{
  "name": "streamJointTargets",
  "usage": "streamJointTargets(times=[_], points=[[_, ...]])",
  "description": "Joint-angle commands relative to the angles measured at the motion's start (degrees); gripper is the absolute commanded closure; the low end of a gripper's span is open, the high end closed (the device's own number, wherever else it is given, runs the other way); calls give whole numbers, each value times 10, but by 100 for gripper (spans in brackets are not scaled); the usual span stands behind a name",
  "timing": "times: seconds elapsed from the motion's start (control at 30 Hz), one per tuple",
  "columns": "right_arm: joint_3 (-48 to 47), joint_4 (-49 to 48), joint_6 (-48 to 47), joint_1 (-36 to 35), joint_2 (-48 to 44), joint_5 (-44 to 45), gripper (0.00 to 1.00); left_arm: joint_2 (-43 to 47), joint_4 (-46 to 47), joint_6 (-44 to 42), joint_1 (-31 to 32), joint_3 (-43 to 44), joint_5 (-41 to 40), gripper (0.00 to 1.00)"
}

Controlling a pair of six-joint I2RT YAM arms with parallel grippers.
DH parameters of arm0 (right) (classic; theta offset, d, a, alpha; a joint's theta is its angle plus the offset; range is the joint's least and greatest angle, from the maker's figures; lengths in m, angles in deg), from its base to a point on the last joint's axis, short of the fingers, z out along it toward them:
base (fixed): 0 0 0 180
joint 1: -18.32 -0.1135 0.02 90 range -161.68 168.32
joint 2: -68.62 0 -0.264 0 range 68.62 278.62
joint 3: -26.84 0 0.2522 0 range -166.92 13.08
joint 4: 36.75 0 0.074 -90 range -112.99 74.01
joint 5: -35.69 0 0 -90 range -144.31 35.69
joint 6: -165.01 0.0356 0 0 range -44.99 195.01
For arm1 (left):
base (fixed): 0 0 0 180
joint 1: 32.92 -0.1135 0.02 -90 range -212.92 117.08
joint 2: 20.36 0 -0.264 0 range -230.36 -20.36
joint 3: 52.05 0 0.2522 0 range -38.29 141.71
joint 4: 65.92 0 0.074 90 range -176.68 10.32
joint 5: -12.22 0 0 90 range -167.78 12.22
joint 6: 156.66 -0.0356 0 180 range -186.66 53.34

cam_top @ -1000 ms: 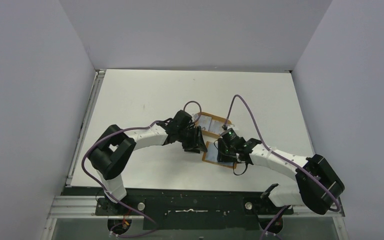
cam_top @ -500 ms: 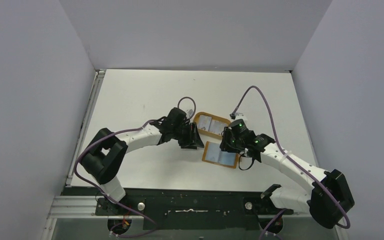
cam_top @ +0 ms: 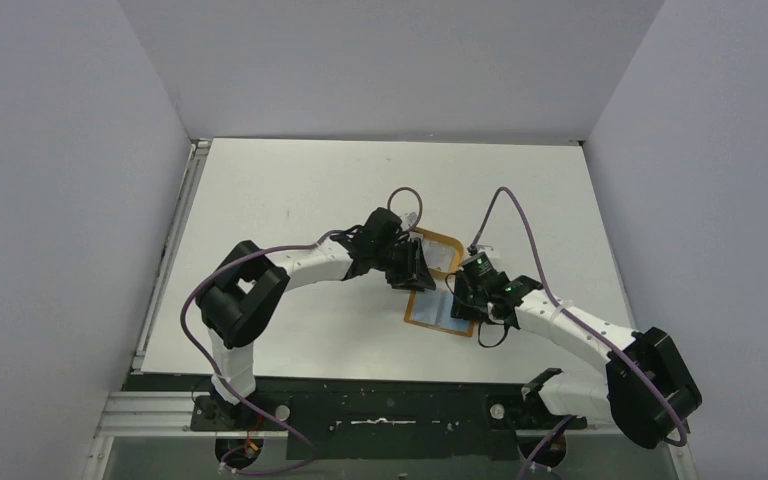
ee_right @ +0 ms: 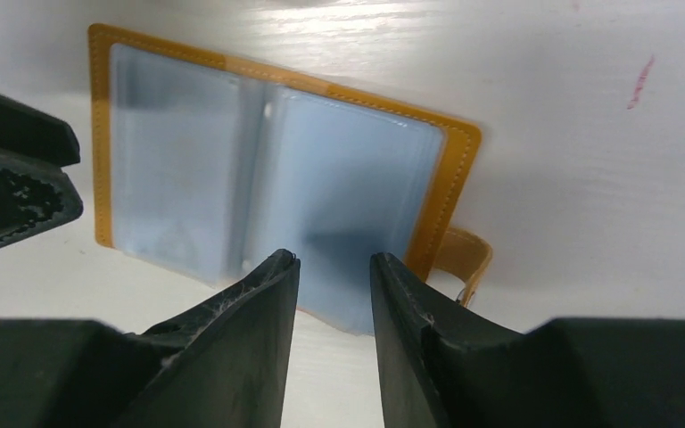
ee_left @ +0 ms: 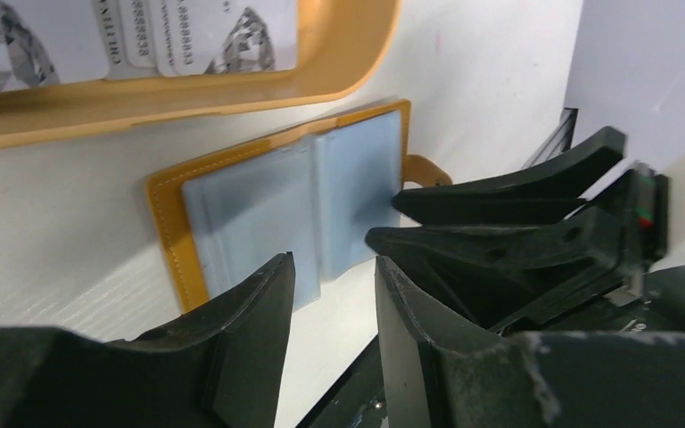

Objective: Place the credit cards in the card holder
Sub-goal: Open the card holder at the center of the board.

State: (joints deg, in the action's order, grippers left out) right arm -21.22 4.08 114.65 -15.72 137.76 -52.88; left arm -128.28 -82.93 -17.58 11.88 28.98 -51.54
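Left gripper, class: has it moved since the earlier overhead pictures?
Yes. The left gripper has shifted rightward, now covering the left end of the tray.

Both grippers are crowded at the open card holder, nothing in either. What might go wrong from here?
The left gripper and right gripper sit close together at the card holder; they might collide. The holder lies loose and open, so a nudge could slide or fold it. The credit cards overlap flat inside the tray, so a pinch may lift two or none.

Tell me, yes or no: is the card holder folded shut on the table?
No, the card holder lies spread open and flat, both inner halves facing up.
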Motion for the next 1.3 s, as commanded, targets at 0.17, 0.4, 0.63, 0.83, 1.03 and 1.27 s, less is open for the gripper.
streamJointTargets(times=[0.17, 0.4, 0.63, 0.83, 1.03, 1.27], points=[[6, -35, -21, 43, 39, 16, 61, 23, 44, 12, -8, -36, 2, 65], [-2, -65, -33, 53, 76, -9, 61, 62, 41, 15, -18, -78, -15, 65], [-19, -45, -43, 56, 66, -10, 59, 111, 14, 9, -32, -112, -41, 65], [-89, 56, -63, 58, -38, 30, 47, 210, -51, -7, -65, -154, -108, 58], [-153, -9, -84, 59, -53, 38, 32, 312, -152, -54, -81, -164, -210, 34], [-183, -172, -11, 57, 77, 21, 26, 396, -208, -57, -109, -185, -294, 5]])
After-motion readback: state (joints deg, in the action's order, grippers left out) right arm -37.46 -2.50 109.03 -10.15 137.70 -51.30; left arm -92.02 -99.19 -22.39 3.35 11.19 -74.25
